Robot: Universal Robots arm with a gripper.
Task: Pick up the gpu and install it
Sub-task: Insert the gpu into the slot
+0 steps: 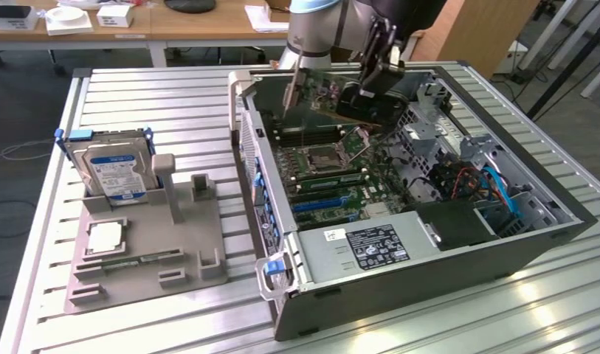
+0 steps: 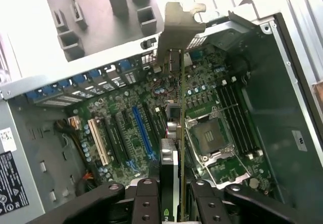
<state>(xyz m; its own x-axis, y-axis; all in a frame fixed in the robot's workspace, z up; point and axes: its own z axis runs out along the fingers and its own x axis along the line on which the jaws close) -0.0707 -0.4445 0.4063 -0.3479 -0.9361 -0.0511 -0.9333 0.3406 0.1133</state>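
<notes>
The jaws are pinched on the gpu (image 1: 325, 99), one finger on each flat face of the card. In the exterior view the gripper (image 1: 364, 92) hangs from the arm (image 1: 314, 29) over the far end of the open computer case (image 1: 536, 243) and grips the card near its upper edge. The card is held clear of the table (image 1: 132, 324), inside the outline of the case, tilted, with its lower edge down towards the motherboard (image 1: 329, 166). I cannot tell whether that edge touches the board.

In the wrist view the gripper (image 2: 170, 196) clamps the gpu (image 2: 169, 158), which is seen edge-on as a thin line running across the motherboard (image 2: 131, 128). Its metal bracket (image 2: 177, 30) is at the end away from the fingers, clear of the perforated rear wall of the case. The card lies between the blue expansion slot (image 2: 143, 130) on one side and the open CPU socket (image 2: 209, 138) on the other, and beyond the socket are the memory slots (image 2: 237, 118). A white slot (image 2: 98, 141) sits further out past the blue one.

The power supply (image 1: 373, 247) fills the near end of the case in the exterior view. On the exterior view's left, well apart from the case, a grey fixture (image 1: 172, 236) stands on the table with a hard drive (image 1: 113, 169) upright in it.
</notes>
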